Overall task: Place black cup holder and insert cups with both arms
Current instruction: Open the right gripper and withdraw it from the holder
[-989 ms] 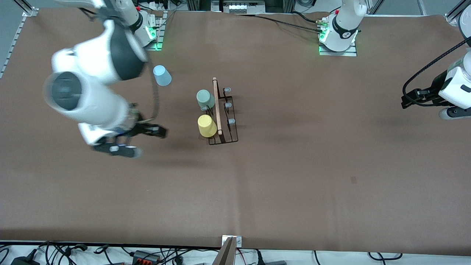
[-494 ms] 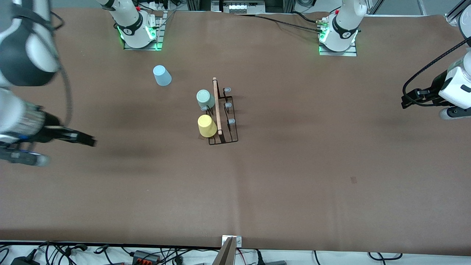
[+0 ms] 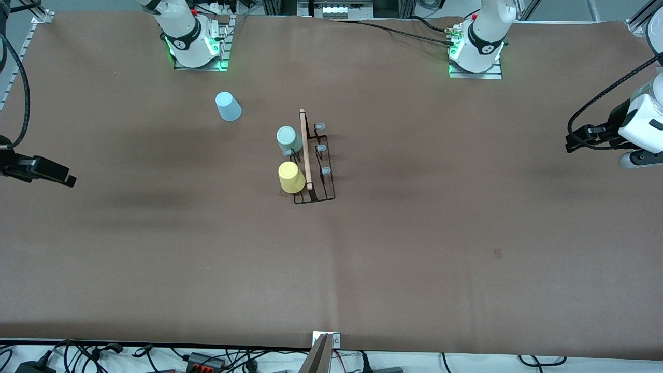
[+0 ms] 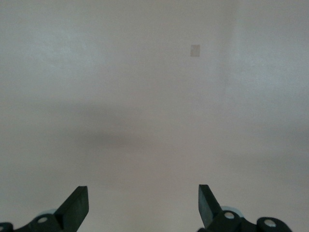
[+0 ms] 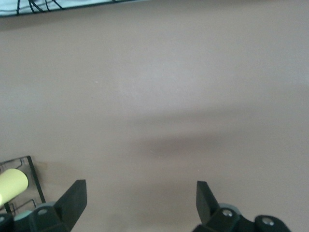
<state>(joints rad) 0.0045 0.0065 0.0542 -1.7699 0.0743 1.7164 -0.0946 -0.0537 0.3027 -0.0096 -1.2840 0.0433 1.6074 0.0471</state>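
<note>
**Q:** Where are your grippers, and what are they doing?

**A:** My right gripper [image 3: 65, 180] hangs over bare worktop [image 3: 414, 248] at the right arm's end, mostly cut off by the edge of the front view; only one dark fingertip and a bit of cable show there. In my right wrist view the right gripper [image 5: 140, 198] has its fingers spread wide with nothing between them. My left gripper [image 3: 572, 141] sits over the worktop at the left arm's end, its arm partly out of the front view. The left wrist view shows the left gripper [image 4: 143, 202] with fingers apart, also holding nothing, above plain brown surface with one small darker patch [image 4: 195, 50].

**Q:** And the black cup holder?

**A:** The black cup holder [image 3: 314, 160] stands near the middle of the worktop, its wooden rod handle [image 3: 305, 149] on top. The mint green cup [image 3: 288, 139] and the yellow cup [image 3: 291, 177] sit upside down on pegs on the side toward the right arm's end, yellow nearer the front camera. Three grey-tipped pegs [image 3: 321, 148] on the side toward the left arm's end are bare. My right wrist view catches only a corner of the holder's wire [image 5: 34, 181] and part of the yellow cup [image 5: 12, 184].

**Q:** The light blue cup?

**A:** The light blue cup [image 3: 228, 106] rests on the worktop, well apart from the holder, toward the right arm's base. I cannot tell whether it stands or lies tilted.
</note>
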